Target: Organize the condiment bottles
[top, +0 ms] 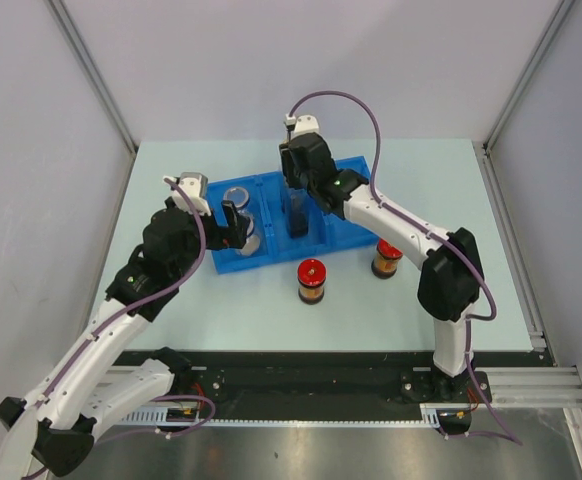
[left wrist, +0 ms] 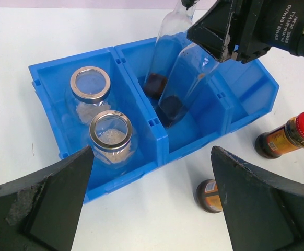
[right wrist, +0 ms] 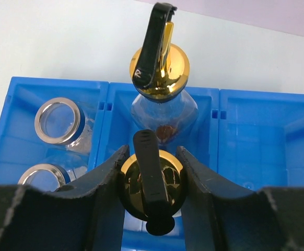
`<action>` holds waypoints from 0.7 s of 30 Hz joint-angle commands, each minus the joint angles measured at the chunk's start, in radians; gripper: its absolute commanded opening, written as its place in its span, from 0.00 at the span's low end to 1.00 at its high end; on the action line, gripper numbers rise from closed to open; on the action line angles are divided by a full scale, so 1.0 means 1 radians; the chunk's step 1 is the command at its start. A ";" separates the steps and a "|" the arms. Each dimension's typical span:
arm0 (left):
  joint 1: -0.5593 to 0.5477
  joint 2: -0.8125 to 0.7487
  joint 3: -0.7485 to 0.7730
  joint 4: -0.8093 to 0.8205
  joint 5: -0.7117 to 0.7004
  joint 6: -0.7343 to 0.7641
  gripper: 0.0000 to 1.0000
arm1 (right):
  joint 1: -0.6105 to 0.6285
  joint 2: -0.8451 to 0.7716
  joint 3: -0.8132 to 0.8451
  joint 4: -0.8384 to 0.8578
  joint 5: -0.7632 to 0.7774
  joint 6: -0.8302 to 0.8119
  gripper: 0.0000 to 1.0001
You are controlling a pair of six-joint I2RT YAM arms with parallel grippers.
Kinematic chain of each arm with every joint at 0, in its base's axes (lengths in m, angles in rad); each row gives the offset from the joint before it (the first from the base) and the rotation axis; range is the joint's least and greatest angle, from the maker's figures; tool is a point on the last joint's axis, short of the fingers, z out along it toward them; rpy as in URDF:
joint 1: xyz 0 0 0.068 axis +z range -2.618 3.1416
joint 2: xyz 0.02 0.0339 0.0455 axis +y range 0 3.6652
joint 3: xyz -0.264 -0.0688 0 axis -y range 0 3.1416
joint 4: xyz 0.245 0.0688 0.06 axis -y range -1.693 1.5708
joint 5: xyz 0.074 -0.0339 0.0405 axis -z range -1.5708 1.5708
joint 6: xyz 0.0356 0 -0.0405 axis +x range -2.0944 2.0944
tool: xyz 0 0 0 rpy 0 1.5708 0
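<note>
A blue tray lies mid-table. My right gripper is shut on the gold cap of a tall clear bottle standing in the tray's middle compartment. A second tall bottle stands just behind it. Two short tan-filled jars sit in the left compartment. My left gripper hangs open above the tray's front left, holding nothing. Two red-lidded dark jars stand on the table in front of the tray.
The tray's right compartment holds nothing. Grey walls with metal rails enclose the table on the left, back and right. The arm bases and a black rail run along the near edge.
</note>
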 commanded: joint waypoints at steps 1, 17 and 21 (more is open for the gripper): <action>-0.001 0.000 -0.002 0.021 0.030 0.006 1.00 | 0.010 -0.002 0.081 0.073 -0.007 0.010 0.22; -0.001 0.014 0.002 0.025 0.073 0.007 1.00 | 0.016 0.009 0.087 0.021 -0.001 -0.004 0.84; -0.003 0.025 0.009 0.038 0.143 0.027 1.00 | 0.018 -0.012 0.093 -0.003 0.022 -0.005 0.96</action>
